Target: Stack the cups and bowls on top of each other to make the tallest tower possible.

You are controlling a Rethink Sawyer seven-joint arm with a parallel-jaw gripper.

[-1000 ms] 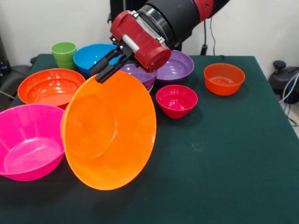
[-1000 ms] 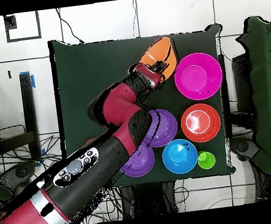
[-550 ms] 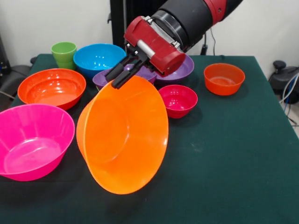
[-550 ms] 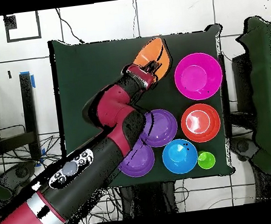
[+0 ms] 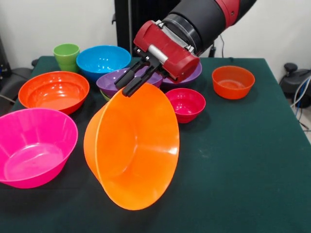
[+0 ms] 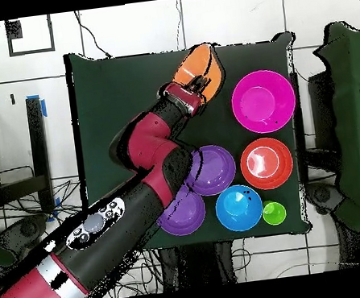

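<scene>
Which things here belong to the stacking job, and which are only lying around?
Job:
- large orange bowl, tilted, rim held by the gripper
- pink bowl
- red-orange bowl
- blue bowl
- two purple bowls
- magenta bowl
- small orange bowl
- green cup

Lying about:
- cables beside the table

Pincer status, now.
Pincer: closed on the rim of the large orange bowl, holding it tilted on its side above the table.
</scene>
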